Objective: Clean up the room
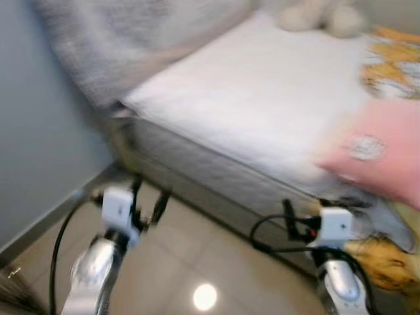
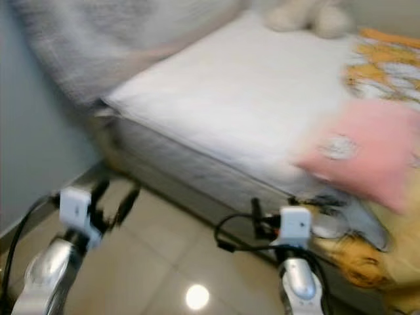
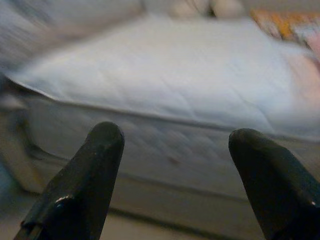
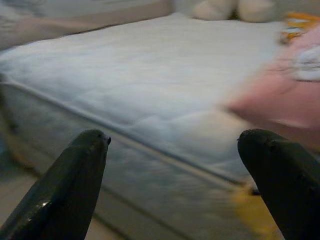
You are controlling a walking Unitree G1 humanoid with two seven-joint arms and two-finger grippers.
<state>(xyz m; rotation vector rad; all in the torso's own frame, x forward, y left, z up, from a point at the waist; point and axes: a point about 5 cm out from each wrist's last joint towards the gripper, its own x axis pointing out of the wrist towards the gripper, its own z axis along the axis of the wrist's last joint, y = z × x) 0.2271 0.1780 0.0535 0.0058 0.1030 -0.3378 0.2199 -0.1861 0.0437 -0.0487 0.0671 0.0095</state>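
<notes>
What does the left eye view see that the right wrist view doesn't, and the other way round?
Of the two, the left eye view adds the shiny tiled floor, the grey wall and the left gripper held low before the bed. The right wrist view adds a close look along the right gripper, its two black fingers spread wide with nothing between them. Both share the white mattress, the pink pillow at its near edge, the pale plush toy at the far end and the orange patterned cloth.
</notes>
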